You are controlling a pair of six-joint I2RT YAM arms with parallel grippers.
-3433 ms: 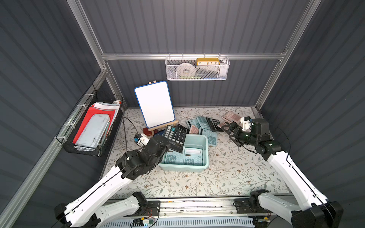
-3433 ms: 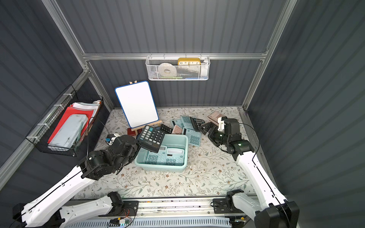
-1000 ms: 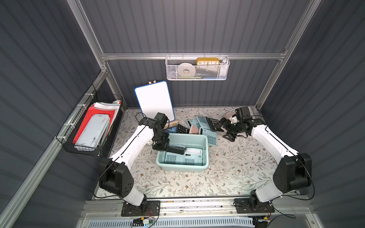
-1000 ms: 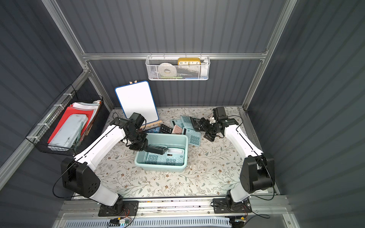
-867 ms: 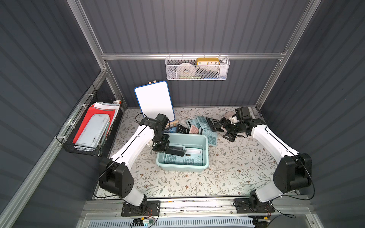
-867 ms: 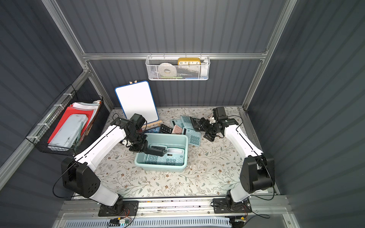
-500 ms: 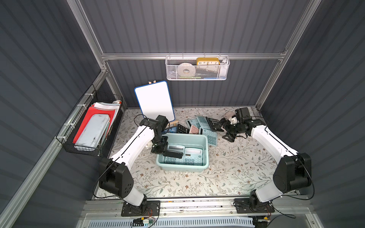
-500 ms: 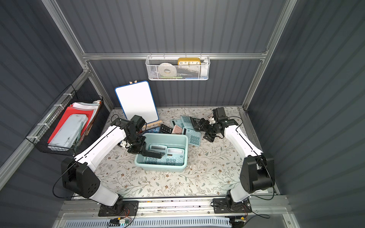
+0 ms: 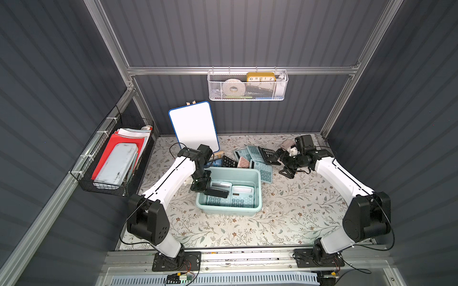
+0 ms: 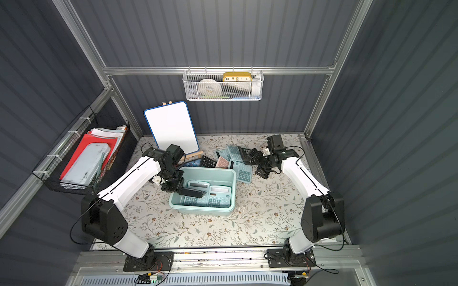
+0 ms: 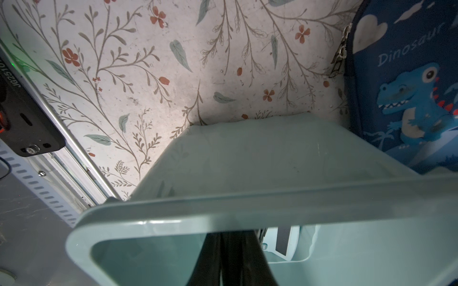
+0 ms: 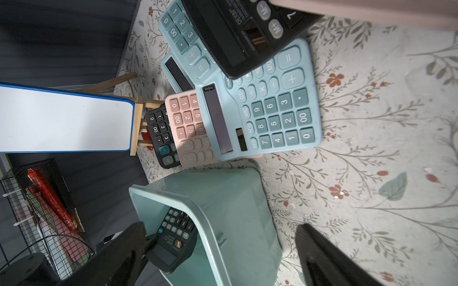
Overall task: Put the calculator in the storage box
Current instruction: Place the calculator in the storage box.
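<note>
The pale teal storage box (image 9: 259,188) (image 10: 234,188) (image 11: 223,210) (image 12: 223,198) sits mid-table with two teal calculators (image 9: 241,195) lying flat inside. My left gripper (image 9: 199,185) (image 10: 173,186) (image 11: 230,260) reaches over the box's left rim. It is shut on a black calculator (image 9: 218,192) (image 10: 192,192) (image 12: 173,237), which hangs low inside the box over the left teal one. My right gripper (image 9: 281,165) (image 10: 257,164) (image 12: 223,257) stands open beside the loose pile, holding nothing.
A pile of loose calculators (image 9: 250,158) lies behind the box: a teal one (image 12: 267,111), a pink one (image 12: 190,123), black ones (image 12: 238,32). A whiteboard on an easel (image 9: 193,126), a dinosaur pouch (image 11: 409,86), a black wire basket (image 9: 114,161) and a white mesh basket (image 9: 247,85) ring the area.
My left arm came down from high up and lowered the black calculator deeper into the box. The right gripper dropped to the pile earlier and has barely moved in the last second.
</note>
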